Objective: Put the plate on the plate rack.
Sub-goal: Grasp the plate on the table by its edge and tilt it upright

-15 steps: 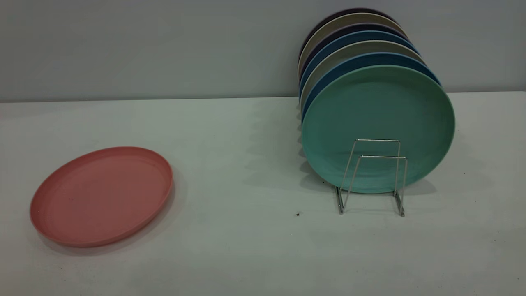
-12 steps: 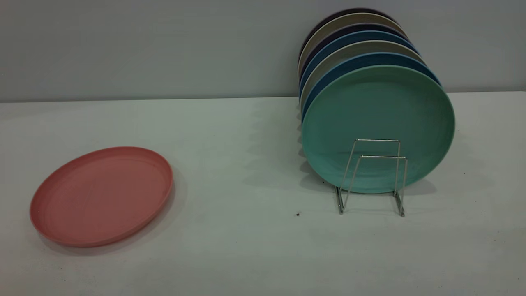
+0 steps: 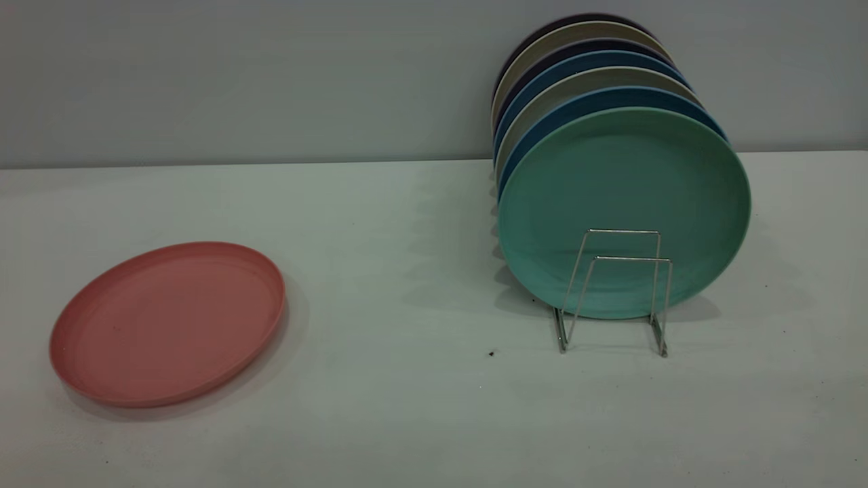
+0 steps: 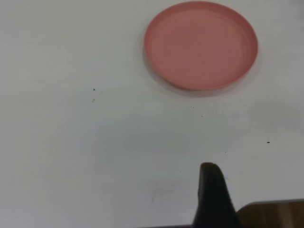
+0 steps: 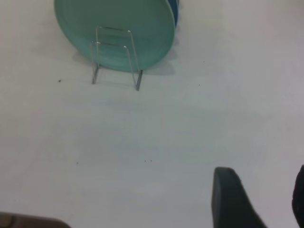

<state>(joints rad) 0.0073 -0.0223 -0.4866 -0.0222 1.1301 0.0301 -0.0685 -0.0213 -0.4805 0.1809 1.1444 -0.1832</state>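
Observation:
The salmon-pink plate (image 3: 167, 323) lies flat on the white table at the left; it also shows in the left wrist view (image 4: 201, 45). The silver wire plate rack (image 3: 614, 291) stands at the right, and the gap between its front two loops is empty; it also shows in the right wrist view (image 5: 115, 57). Neither gripper shows in the exterior view. My left gripper (image 4: 212, 192) hovers over bare table, well short of the pink plate. My right gripper (image 5: 263, 192) is open and empty over bare table, well short of the rack.
A mint-green plate (image 3: 624, 210) stands upright at the front of the rack, with several blue, beige and dark plates (image 3: 583, 74) behind it. A grey wall runs along the table's back edge. A wooden edge (image 4: 270, 213) shows beside the left gripper.

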